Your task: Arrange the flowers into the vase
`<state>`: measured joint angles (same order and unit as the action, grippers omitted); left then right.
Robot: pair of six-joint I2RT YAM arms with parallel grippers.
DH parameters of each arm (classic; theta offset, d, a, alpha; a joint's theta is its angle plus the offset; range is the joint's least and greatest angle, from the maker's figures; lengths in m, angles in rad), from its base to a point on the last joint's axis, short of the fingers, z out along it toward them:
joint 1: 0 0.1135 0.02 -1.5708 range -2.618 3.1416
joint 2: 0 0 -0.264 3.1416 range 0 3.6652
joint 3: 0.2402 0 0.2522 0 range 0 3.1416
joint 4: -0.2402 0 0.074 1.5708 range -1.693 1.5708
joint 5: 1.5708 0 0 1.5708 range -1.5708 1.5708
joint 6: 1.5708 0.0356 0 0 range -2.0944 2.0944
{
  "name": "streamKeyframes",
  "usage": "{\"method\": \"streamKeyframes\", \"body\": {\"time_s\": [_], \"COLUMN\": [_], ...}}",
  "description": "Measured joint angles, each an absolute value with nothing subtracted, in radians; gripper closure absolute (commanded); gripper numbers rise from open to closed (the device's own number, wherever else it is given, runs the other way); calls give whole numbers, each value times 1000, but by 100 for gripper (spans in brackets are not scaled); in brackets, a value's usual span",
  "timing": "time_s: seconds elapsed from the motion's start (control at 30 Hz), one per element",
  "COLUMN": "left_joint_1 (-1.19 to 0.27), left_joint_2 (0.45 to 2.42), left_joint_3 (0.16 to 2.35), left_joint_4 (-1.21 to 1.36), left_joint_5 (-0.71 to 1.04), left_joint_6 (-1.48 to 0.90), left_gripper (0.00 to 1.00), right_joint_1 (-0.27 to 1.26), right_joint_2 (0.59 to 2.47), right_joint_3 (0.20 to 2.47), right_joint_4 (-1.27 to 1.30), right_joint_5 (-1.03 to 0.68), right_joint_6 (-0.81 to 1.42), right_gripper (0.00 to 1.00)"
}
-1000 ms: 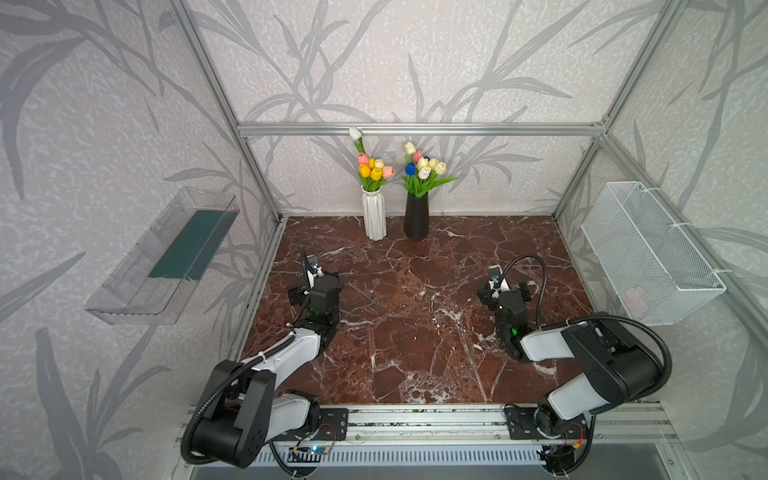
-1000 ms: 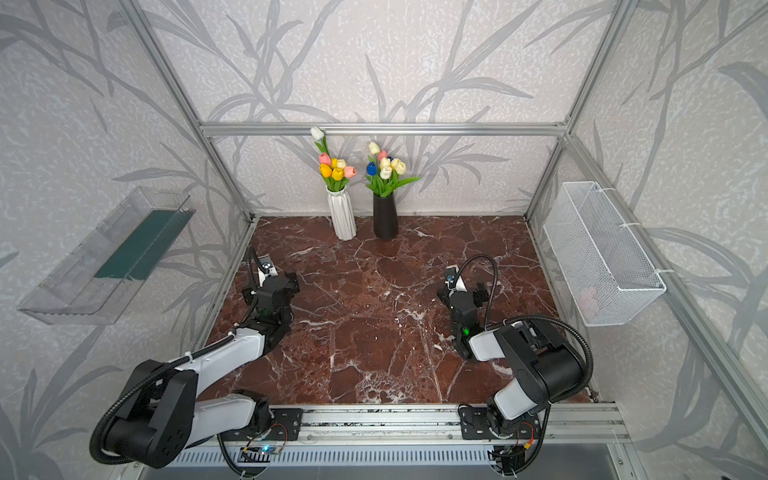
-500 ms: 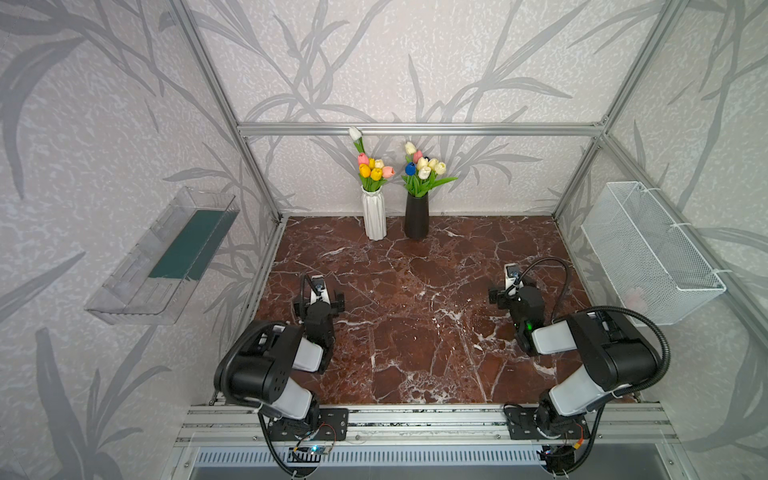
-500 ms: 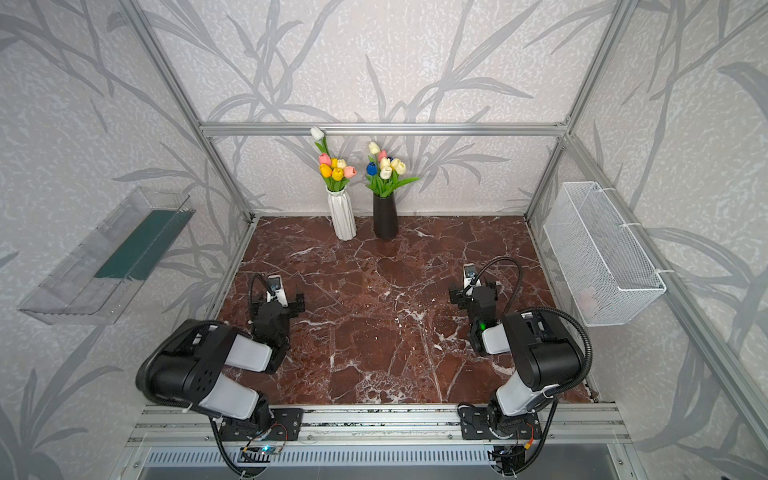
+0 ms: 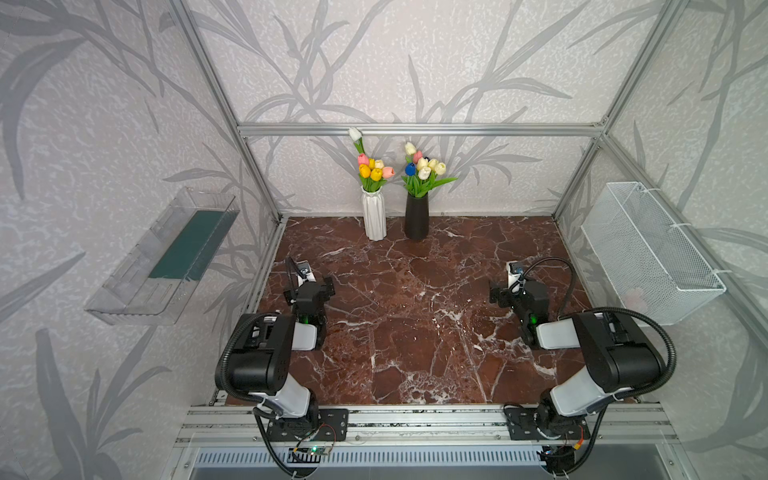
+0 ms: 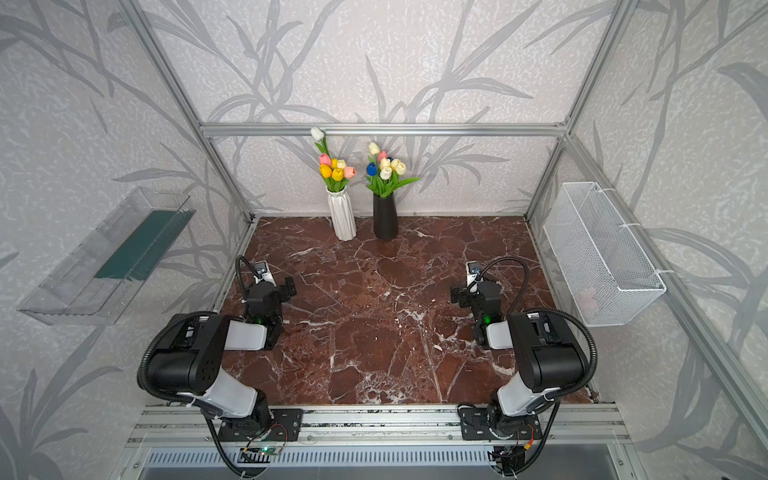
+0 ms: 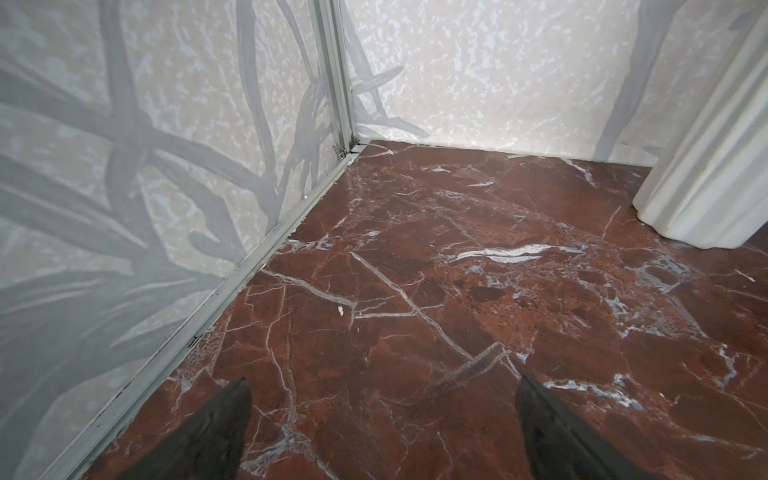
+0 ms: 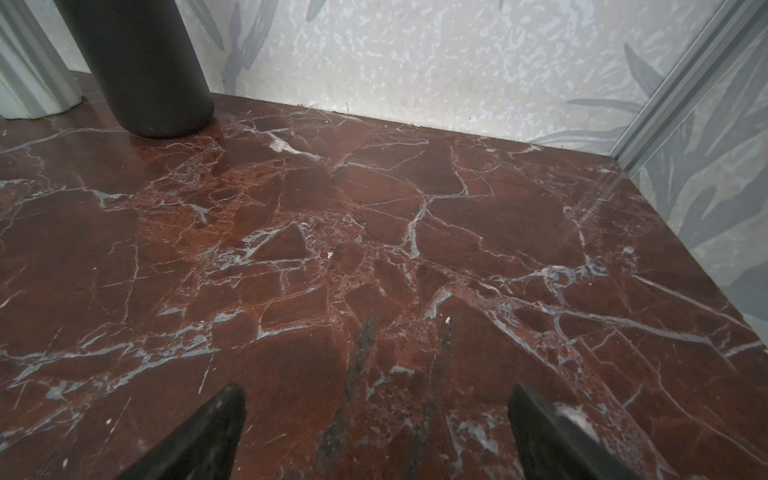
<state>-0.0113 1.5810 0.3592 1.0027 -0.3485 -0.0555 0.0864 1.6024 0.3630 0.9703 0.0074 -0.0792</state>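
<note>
With the flowers (image 5: 365, 170) standing stems-upright in the white vase (image 5: 374, 216) and black vase (image 5: 416, 216) at the back wall, the left gripper (image 7: 382, 380) and right gripper (image 8: 374, 388) sit well forward of them, jaws spread and empty, the left nearer the white vase, the right nearer the black.

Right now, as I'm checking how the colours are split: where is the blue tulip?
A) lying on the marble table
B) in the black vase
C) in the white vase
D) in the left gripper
B: the blue tulip stands among the flowers that rise from the black vase.
</note>
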Motion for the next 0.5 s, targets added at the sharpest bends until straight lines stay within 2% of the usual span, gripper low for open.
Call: {"method": "streamKeyframes", "body": {"time_s": [0.17, 0.27, 0.33, 0.4, 0.5], "left_joint_1": [-11, -11, -11, -12, -11], "left_joint_2": [1581, 1581, 1590, 1595, 1607], "left_joint_3": [354, 282, 207, 173, 175], "left_joint_4": [1009, 1117, 1207, 1227, 1285], "left_joint_5": [-342, -326, -316, -313, -295], "left_joint_6": [-57, -56, -57, -57, -52], "left_gripper": [1, 1, 1, 1, 1], "right_joint_1": [83, 85, 93, 101, 104], "right_joint_2": [1602, 1602, 1600, 1600, 1606], "right_joint_3": [363, 351, 285, 199, 198], "right_joint_4": [966, 991, 1098, 1180, 1169], "right_joint_5": [-6, -28, -30, 19, 91], "right_joint_6": [-75, -80, -87, -76, -57], "right_gripper": [1, 1, 1, 1, 1]}}
